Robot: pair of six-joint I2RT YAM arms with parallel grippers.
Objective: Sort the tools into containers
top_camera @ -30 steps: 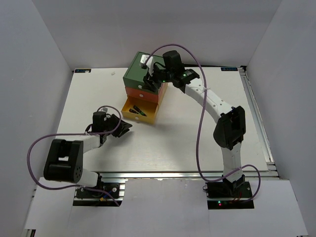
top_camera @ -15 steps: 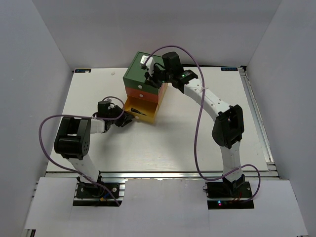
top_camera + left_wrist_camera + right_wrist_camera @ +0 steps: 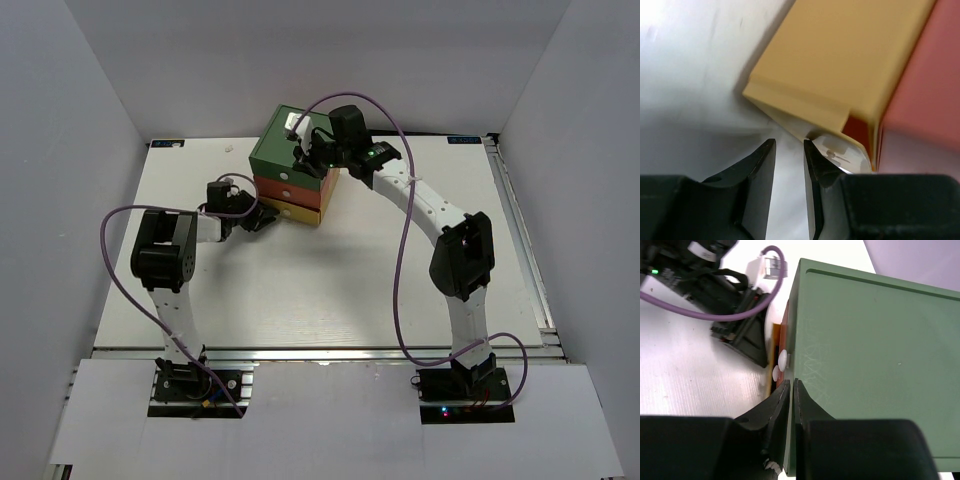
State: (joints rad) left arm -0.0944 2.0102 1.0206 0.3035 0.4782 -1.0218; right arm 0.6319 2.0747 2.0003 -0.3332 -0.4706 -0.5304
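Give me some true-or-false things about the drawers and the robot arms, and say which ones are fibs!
1. The green drawer is on top. True.
2. The yellow drawer is pulled wide open. False: it is pushed in under the orange drawer.
3. The left gripper is right at the yellow drawer. True.
4. The right gripper hangs far from the drawers. False: it is at the green drawer's front edge.

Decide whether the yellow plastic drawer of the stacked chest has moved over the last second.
Yes. The yellow plastic drawer has slid shut, up and right in the top view, now almost flush under the unmoved green drawer.
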